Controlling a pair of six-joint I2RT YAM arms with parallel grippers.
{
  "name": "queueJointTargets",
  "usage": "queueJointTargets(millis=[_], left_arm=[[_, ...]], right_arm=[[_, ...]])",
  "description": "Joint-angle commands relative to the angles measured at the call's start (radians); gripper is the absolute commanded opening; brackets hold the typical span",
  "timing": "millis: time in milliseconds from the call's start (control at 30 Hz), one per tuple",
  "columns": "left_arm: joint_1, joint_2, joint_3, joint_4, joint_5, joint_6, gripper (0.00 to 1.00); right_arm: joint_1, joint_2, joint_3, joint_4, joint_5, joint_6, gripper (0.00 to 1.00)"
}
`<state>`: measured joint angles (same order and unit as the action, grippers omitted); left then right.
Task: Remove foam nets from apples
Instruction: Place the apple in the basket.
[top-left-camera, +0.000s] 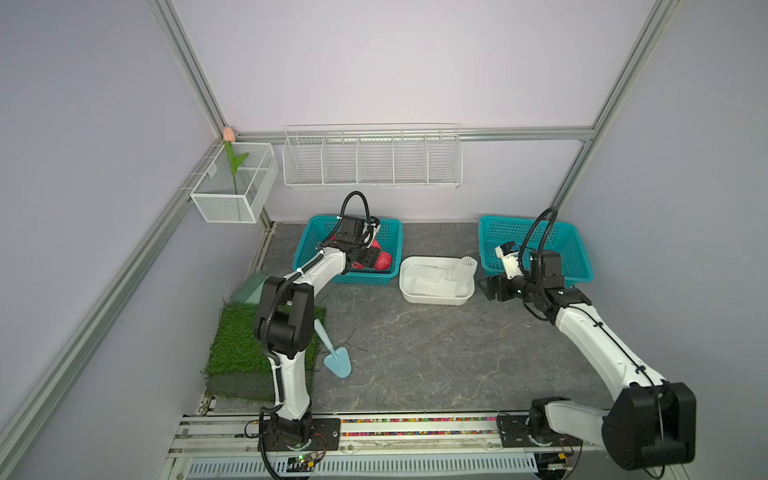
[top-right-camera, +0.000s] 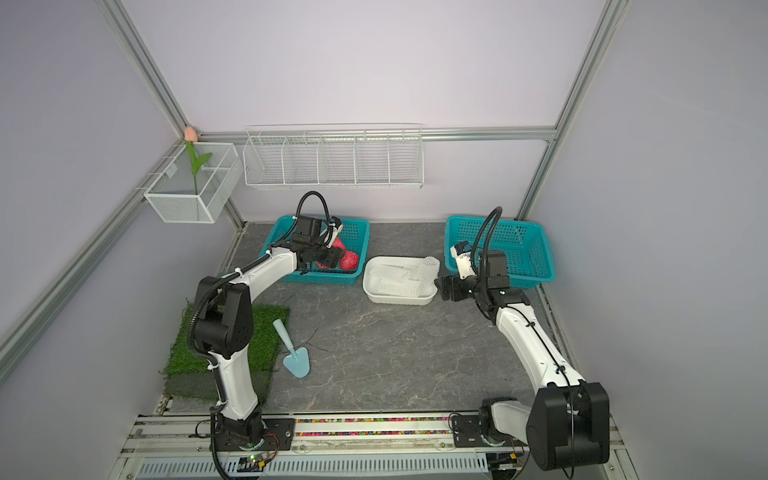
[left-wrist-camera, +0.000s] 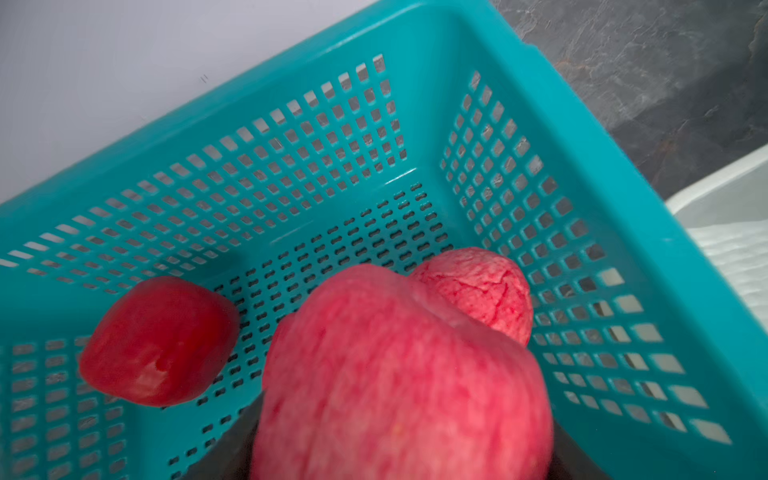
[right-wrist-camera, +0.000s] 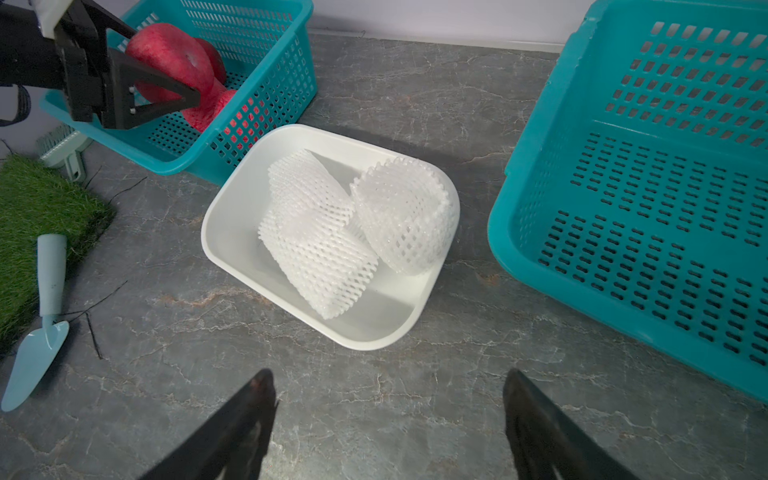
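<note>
My left gripper (top-left-camera: 365, 259) (top-right-camera: 326, 257) is shut on a pinkish-red streaked apple (left-wrist-camera: 399, 382) (right-wrist-camera: 166, 54), bare of any net, low inside the left teal basket (left-wrist-camera: 582, 124). One black finger (right-wrist-camera: 158, 99) runs along the apple's side. On the basket floor lie a deep red apple (left-wrist-camera: 158, 340) and another streaked apple (left-wrist-camera: 478, 291), both bare. White foam nets (right-wrist-camera: 316, 257) (right-wrist-camera: 407, 220) are piled in the white tub (right-wrist-camera: 224, 249) (top-left-camera: 409, 291). Just right of the tub, my right gripper (right-wrist-camera: 388, 386) (top-left-camera: 488, 286) hangs open and empty over the stone tabletop.
A second teal basket (top-left-camera: 490, 222) (right-wrist-camera: 540, 174) stands at the back right with nothing in it. A pale blue trowel (top-left-camera: 336, 361) lies beside a green grass mat (top-left-camera: 237, 345) at the left. White wire racks (top-left-camera: 372, 158) and a wire box with a tulip (top-left-camera: 232, 187) hang on the walls.
</note>
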<state>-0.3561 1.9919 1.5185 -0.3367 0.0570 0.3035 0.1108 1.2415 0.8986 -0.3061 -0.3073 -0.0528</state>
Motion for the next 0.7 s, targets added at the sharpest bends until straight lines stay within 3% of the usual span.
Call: queueJointTargets(millis=[0,200,333,467,667], left_arm=[[-0.002,0.019,0.016,-0.04,0.011,-0.018,0.59],[-0.002,0.007,-0.02,-0.047,-0.012,-0.027,0.62],[-0.002,-0.015,-0.054,-0.042,-0.014,-0.028,0.69],[-0.002,-0.049,-0.093,0.001,-0.03,-0.038,0.84],[-0.001,-0.075,-0.098,0.016,-0.026,-0.044,0.91]], right_arm=[[-0.005,0.026,0.033,0.018,-0.008,-0.001,0.86],[-0.004,0.044,0.034,0.03,-0.021,0.008,0.87],[-0.004,0.054,0.03,0.037,-0.028,0.01,0.88],[-0.005,0.055,0.026,0.043,-0.039,0.014,0.89],[-0.004,0.043,0.01,0.05,-0.041,0.017,0.9]])
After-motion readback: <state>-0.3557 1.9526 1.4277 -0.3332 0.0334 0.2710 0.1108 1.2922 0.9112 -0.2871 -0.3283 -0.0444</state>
